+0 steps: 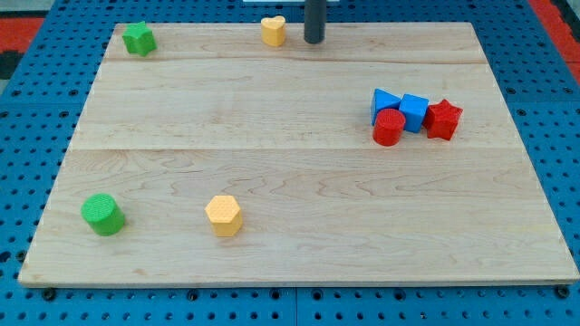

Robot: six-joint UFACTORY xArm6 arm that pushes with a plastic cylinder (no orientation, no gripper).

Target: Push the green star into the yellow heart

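In the camera view I see the wooden table (299,181) lying on a blue board with holes (27,118). My tip (314,41) is at the view's top, near the table's far edge, just beside the yellow heart (273,30) on its right side, with a small gap between them. This arm has no pincer, only the dark rod, so there is nothing to see as open or closed. The green star (139,38) sits in the top left corner of the table, well apart from the heart and from my tip, and the heart is between the star and my tip. At the view's right there is a tight group: a blue triangle (385,101) and a blue cube (415,110) side by side, a red cylinder (389,128) touching them in front, and a red star (443,119) touching the cube on the right. At the bottom left a green cylinder (102,214) stands alone, and near it, to the right, a yellow hexagon (223,215).
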